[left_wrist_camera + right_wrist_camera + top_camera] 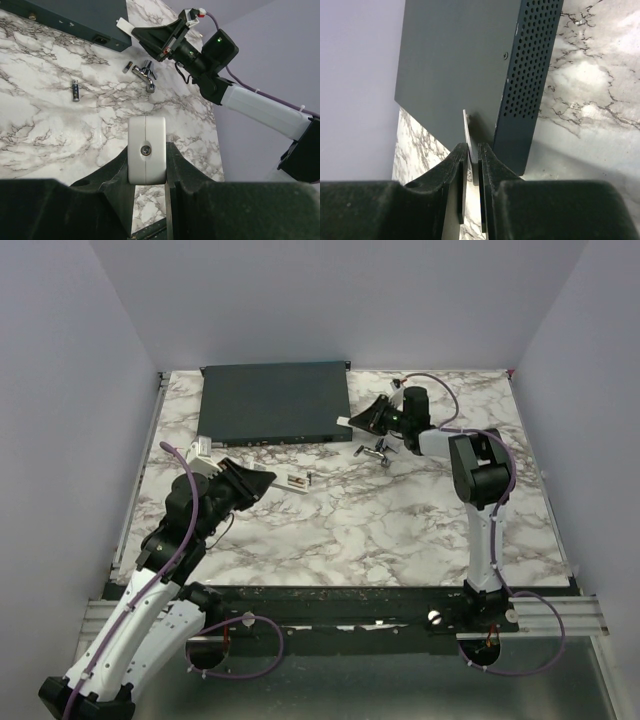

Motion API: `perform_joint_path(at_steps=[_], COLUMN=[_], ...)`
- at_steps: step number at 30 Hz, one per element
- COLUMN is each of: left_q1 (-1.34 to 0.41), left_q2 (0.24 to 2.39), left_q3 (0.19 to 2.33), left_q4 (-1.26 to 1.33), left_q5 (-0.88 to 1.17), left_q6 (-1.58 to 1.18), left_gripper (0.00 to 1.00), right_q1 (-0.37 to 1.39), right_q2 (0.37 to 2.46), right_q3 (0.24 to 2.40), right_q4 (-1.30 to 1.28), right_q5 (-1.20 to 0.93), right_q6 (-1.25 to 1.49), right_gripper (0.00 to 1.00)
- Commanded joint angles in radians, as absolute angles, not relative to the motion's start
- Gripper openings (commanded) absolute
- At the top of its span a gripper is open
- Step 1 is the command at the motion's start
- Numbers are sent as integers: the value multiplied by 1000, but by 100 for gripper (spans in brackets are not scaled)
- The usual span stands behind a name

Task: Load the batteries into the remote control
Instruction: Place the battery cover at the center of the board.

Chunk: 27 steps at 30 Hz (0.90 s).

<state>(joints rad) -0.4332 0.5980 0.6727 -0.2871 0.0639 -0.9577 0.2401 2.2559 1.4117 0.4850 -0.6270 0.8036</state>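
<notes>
Remote control [146,150]: clamped tight in left gripper [262,480]. Back cover [468,130]: off, pinched in right gripper [472,150], jaws nearly together, beside dark box [455,55]. Batteries [75,91]: two, loose on marble table [45,135], apart from remote. Status, judged: compartment opened; both cells unloaded, cover refit outstanding.

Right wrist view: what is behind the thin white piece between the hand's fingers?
The big dark-grey box, holey side showing, on the marble table. What lies under the box is covered.

white marble-pattern table [400,530]; plain pale lilac walls [60,390] around.
</notes>
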Motion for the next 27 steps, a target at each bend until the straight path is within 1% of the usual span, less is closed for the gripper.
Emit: perform_joint_path(at_steps=[1, 4, 7, 8, 14, 23, 27], left_q1=[-428, -428, -428, -428, -426, -426, -426], left_q2=[583, 585, 587, 588, 586, 582, 587], left_q3=[669, 669, 669, 669, 667, 664, 666], left_q4=[-288, -287, -287, -287, -288, -290, -290], left_q5=[57, 57, 58, 59, 62, 60, 62], left_q6=[-959, -958, -957, -957, -957, -959, -962], left_gripper=[0, 0, 0, 0, 0, 0, 0], right_q1=[233, 233, 233, 233, 233, 233, 233], right_q2=[2301, 2302, 2297, 2295, 2296, 2302, 2303], right_q3=[1451, 1449, 1443, 1441, 1429, 1426, 1426], right_q4=[472, 469, 471, 471, 472, 471, 467], right_q5=[-640, -637, -631, -630, -630, -630, -628], right_q6=[805, 805, 801, 800, 796, 795, 787], right_gripper=[23, 28, 38, 39, 46, 51, 57])
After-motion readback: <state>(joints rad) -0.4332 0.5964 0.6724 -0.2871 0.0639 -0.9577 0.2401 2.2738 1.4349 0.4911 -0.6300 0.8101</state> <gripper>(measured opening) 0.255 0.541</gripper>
